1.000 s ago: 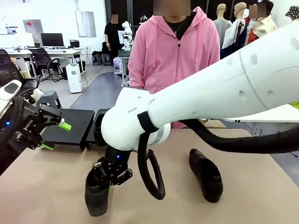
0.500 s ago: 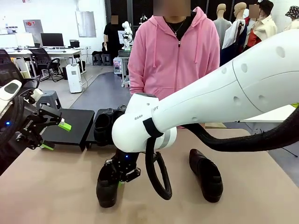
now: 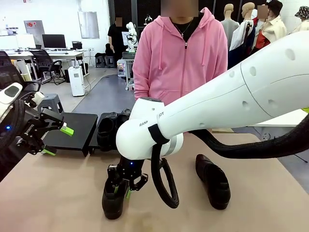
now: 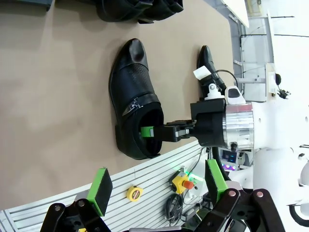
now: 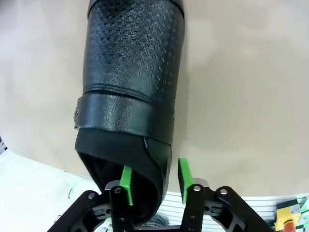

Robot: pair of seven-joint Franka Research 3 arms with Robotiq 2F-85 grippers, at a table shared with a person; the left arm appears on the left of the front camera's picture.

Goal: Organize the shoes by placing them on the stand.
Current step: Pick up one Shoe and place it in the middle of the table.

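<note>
Scanning from my left, I see the left pincer [image 3: 58, 141] hanging released, its green pads wide apart, over the left edge of the tan surface [image 3: 58, 203]. Just beyond it sits the stand [image 3: 72, 126], a low black sloped tray, with two shoes [image 3: 112, 129] lying side by side on its right panel. Nearer me, a third shoe [image 3: 113, 203] rests flat on the surface, toe toward the stand. It is glossy black with a perforated upper, a band across the instep and a low heel. The right pincer [image 3: 122, 187] straddles the wall at its opening, one pad inside and one outside, loosened with a gap showing. Further right, a fourth shoe [image 3: 212, 181] lies alone, well apart.
</note>
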